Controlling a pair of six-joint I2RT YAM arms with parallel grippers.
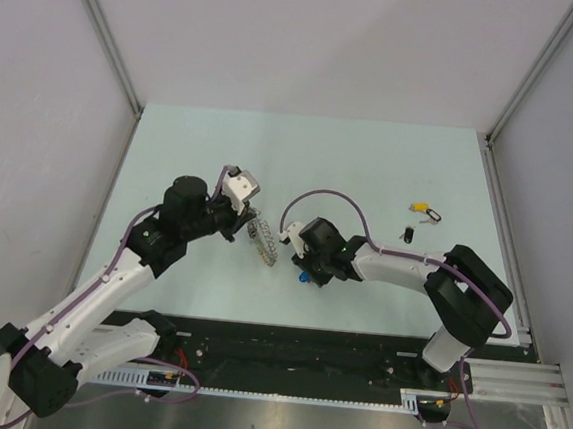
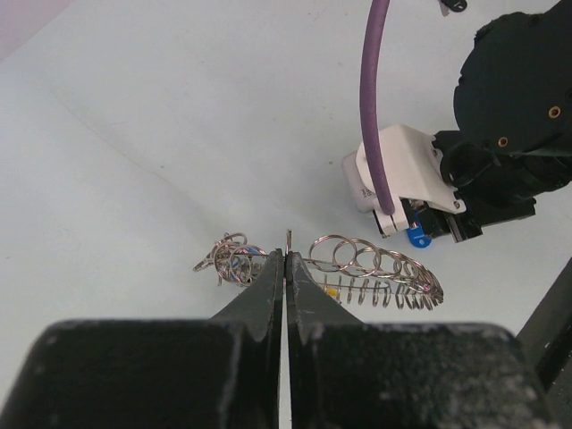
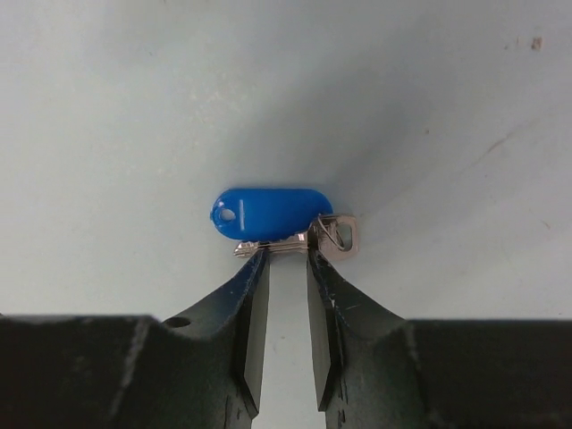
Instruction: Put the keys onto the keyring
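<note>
- Top: keyring (image 1: 264, 243) mid-worktop (image 1: 371, 162), between the arms, open room toward far edge. Yellow-tag key (image 1: 421, 207) and black-tag key (image 1: 406, 233) close together, right.
- Left wrist: left pincer (image 2: 286, 259) pressed together on keyring.
- Right wrist: right pincer (image 3: 286, 259) narrowly spread, tips at blue-tag key (image 3: 268, 214); grip can't tell.

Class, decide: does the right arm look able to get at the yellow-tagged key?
Probably yes: the yellow-tagged key lies uncovered on its side, though the right gripper is busy at the blue-tagged key.

Glossy blue plastic tag (image 3: 271, 214), shiny metal key (image 3: 338, 238), bright wire keyring (image 2: 380, 265), matt table (image 1: 371, 172).
</note>
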